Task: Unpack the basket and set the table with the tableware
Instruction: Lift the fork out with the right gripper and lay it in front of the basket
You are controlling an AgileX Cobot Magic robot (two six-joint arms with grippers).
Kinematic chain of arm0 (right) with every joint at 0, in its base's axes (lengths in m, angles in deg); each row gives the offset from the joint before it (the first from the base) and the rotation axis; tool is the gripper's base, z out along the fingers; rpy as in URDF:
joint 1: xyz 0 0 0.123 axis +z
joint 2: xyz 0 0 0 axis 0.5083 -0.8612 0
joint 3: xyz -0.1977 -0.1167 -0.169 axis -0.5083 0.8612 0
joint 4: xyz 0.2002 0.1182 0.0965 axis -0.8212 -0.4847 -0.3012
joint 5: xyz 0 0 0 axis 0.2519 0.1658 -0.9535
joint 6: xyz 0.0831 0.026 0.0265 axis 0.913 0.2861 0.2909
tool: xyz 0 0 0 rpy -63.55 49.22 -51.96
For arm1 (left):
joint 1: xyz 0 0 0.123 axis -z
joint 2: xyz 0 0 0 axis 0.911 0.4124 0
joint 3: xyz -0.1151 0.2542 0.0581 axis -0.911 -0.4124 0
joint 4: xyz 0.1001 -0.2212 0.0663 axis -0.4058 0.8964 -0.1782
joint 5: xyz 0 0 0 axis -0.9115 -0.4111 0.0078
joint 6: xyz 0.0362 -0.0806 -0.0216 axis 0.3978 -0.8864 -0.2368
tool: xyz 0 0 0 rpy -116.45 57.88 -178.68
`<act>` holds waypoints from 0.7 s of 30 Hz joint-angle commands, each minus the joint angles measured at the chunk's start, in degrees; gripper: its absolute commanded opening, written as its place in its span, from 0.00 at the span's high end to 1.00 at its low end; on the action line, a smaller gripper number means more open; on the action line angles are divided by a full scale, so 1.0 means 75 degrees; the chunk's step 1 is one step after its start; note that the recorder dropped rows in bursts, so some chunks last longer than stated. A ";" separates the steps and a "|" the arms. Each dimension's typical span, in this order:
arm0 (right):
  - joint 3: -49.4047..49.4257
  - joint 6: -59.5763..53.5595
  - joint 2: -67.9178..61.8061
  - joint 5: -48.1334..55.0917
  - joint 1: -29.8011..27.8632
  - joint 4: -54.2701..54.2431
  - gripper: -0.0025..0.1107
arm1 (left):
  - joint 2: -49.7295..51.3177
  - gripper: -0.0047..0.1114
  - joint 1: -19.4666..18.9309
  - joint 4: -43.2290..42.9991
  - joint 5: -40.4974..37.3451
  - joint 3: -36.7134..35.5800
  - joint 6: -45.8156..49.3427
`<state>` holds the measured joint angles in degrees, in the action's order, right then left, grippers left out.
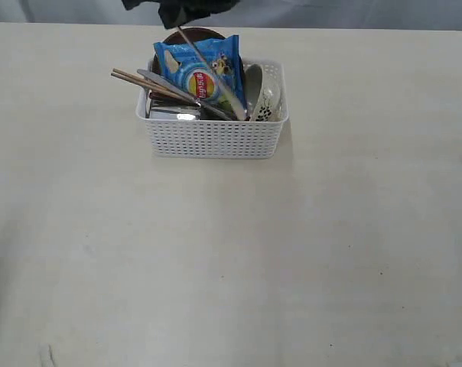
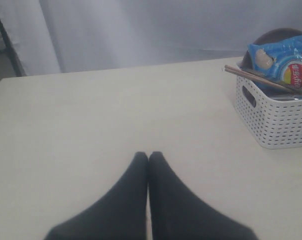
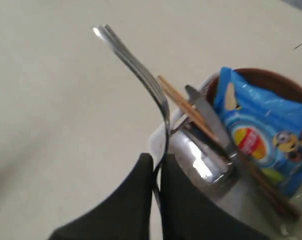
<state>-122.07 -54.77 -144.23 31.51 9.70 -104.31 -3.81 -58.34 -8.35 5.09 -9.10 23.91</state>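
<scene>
The right gripper (image 1: 187, 11) hangs over the far side of the basket (image 1: 212, 139), jaws pinched shut on a silver fork (image 1: 208, 73). The left gripper (image 2: 148, 157) is closed on nothing, held above the bare table (image 1: 231, 260), well to the basket's left. The fork slants: its long axis runs diagonally from the pinch down across the blue chip bag (image 1: 200, 69) toward the pale bowl (image 1: 263, 95) at the basket's right end. The free end looks like the handle and the tines seem nearest the fingers, but the wrist view's too blurred to be sure. I can't tell if the low end has cleared the rim yet. To do this well, IMO: keep the pinch firm, rise straight up along that slant so nothing snags the chopsticks (image 1: 139, 79), knife (image 3: 206, 112) or steel cup (image 3: 201, 160). Then swing out to open tabletop and lay it flat.
</scene>
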 commanded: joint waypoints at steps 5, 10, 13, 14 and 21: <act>0.3456 -0.1265 0.1504 -0.1540 0.0003 -0.4839 0.98 | -0.0023 0.96 0.0033 -0.0003 0.0080 -0.0020 0.0012; 0.6181 -0.3789 0.1663 -0.3203 0.0466 -0.8977 0.98 | -0.0023 0.96 0.0033 -0.0003 0.0080 -0.0020 0.0012; 0.6370 -0.4953 0.1241 -0.3239 0.0695 -1.0652 0.98 | -0.0023 0.96 0.0033 -0.0003 0.0080 -0.0020 0.0012; 0.6357 -0.5173 0.1078 -0.3159 0.0695 -1.1078 0.98 | -0.0023 0.96 0.0033 -0.0003 0.0080 -0.0020 0.0012; 0.6089 -0.5415 -0.0375 -0.3043 0.0695 -1.1305 0.98 | -0.0023 0.96 0.0033 -0.0003 0.0080 -0.0020 0.0012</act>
<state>-74.99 -94.73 -144.64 8.23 14.69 -188.40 -3.81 -58.34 -8.35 5.09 -9.10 23.91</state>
